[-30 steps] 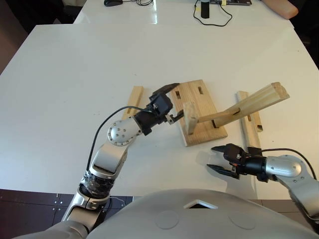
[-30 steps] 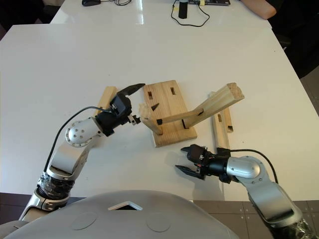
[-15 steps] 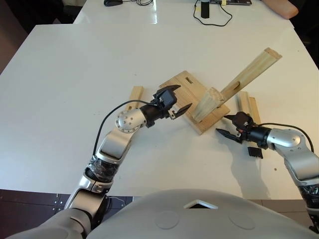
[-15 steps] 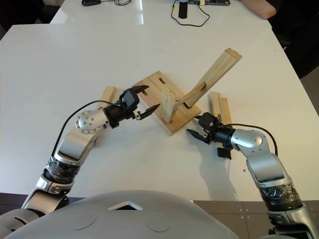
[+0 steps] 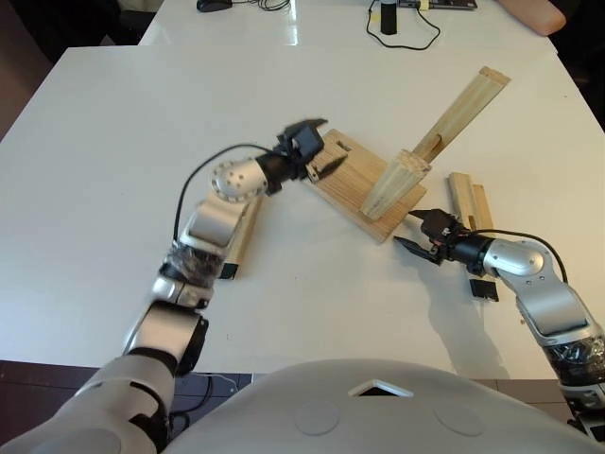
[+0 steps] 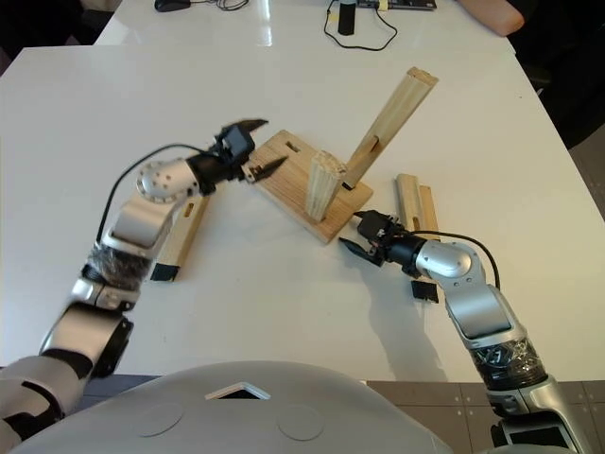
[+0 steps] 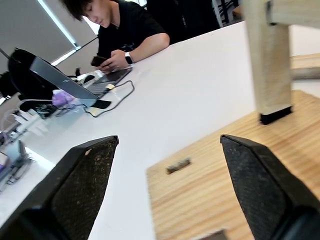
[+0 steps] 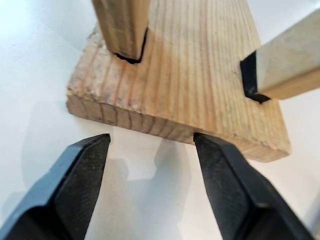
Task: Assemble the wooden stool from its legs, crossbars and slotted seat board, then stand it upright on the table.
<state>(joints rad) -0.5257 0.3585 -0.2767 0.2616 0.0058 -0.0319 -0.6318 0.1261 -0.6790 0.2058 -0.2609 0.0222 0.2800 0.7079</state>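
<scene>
The slotted seat board (image 5: 348, 182) lies flat at mid-table with two legs standing in its slots. A short leg (image 5: 389, 187) rises near its front corner, and a long leg (image 5: 460, 112) leans up toward the back right. My left gripper (image 5: 317, 153) is open at the board's far-left end, with the board (image 7: 225, 170) ahead between its fingers (image 7: 75, 195). My right gripper (image 5: 416, 233) is open just off the board's near edge (image 8: 165, 125), below the short leg (image 8: 122, 25); nothing lies between its fingers.
Two loose wooden pieces (image 5: 469, 202) lie side by side right of the board, with a small black part (image 5: 482, 289) nearer the front. Another wooden piece (image 5: 242, 232) lies under my left forearm. Cables and devices sit on the far table.
The board with its legs has turned and shifted back, and the long leg stands steeper. My left gripper moved back to the board's far end. My right gripper came up from the front to the board's edge.
</scene>
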